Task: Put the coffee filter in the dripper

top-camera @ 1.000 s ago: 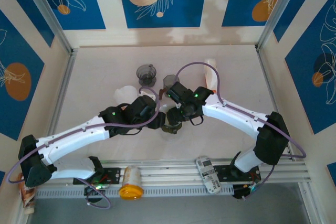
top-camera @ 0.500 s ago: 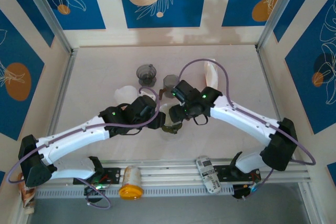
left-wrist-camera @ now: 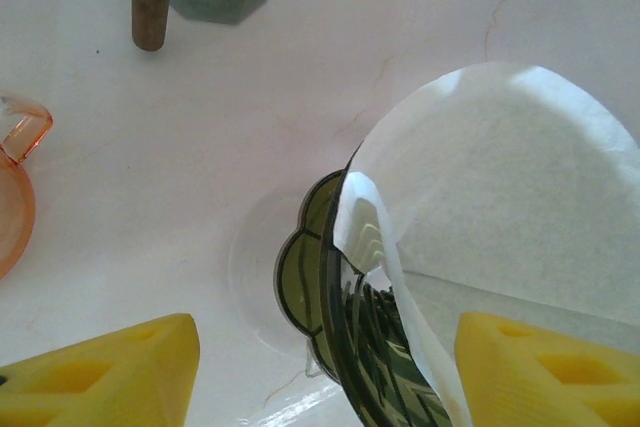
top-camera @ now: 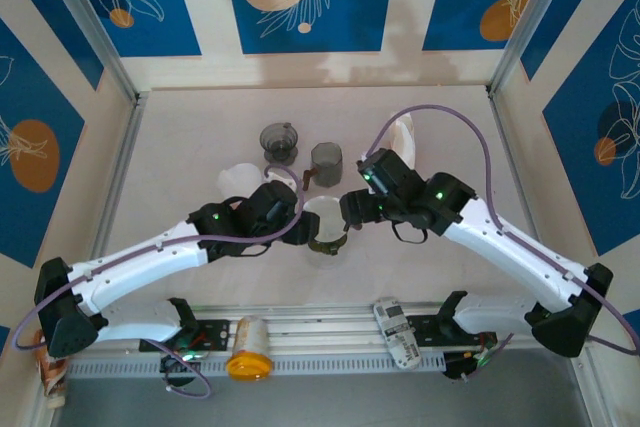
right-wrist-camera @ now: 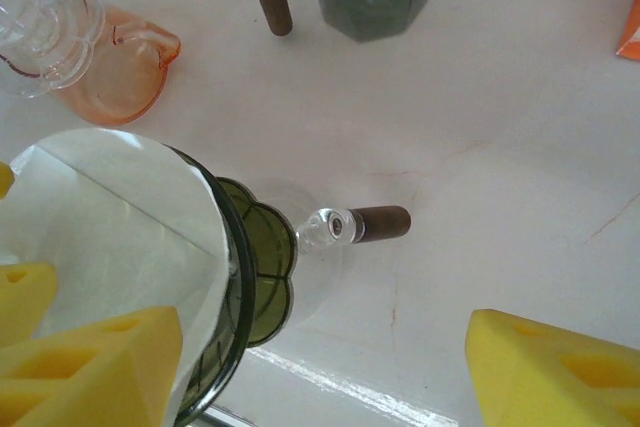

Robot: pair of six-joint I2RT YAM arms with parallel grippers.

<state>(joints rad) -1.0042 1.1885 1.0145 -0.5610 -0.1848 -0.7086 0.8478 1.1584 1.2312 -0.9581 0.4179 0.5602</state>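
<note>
My left gripper [left-wrist-camera: 330,367] spread, dripper [left-wrist-camera: 310,277] between fingers, contact unclear. Coffee filter [left-wrist-camera: 500,177] in dripper, edge proud above rim. My right gripper [right-wrist-camera: 330,362] spread, empty, dripper beside one finger. Placing looks near done; next likely: gentle press to seat filter

A: What crowds the ribbed green glass dripper [top-camera: 322,239]?
B: The grey glass mug with wooden handle [top-camera: 326,158] at twelve o'clock, a smoky grey round cup [top-camera: 280,141] at eleven, a pale pink glass pitcher [right-wrist-camera: 128,67] at ten.
A: Any open way in?
B: Bare white table [top-camera: 380,277] at five and six. The left arm [top-camera: 150,257] lies across eight, the right arm [top-camera: 500,237] across three.
</note>
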